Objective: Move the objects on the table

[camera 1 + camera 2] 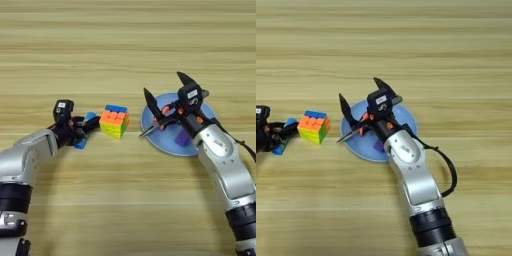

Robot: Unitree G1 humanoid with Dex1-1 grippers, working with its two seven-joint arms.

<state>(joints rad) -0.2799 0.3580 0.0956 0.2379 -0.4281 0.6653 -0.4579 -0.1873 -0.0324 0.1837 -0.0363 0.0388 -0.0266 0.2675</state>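
- The puzzle cube (114,121) is taken as the landmark; it rests on the wooden surface (125,45), orange face up, with yellow and green on its near sides and a blue edge at the back.
- The step in hand is judged to be the setting down of a blue stick to the left of the cube: the left hand (86,125) lies just beside the cube's left face, with a dark fingertip reaching toward it.
- Whether the left hand is released or clenched cannot be told; blue parts are seen at its fingers and no grip on the cube is visible.
- The left forearm is laid low across the surface, angled in from the lower left of the cube.
- To the right of the cube a round blue plate (155,131) is seen, its rim near the cube but not touching it; a small purple piece (182,138) lies on it.
- The right hand (166,95) is held above the plate, released, its two black fingers spread wide and grasping nothing.
- The right arm is bent up from the lower right, wrist tilted toward the cube.
- The next move is judged to call for the left fingers to let go of the blue stick beside the cube.
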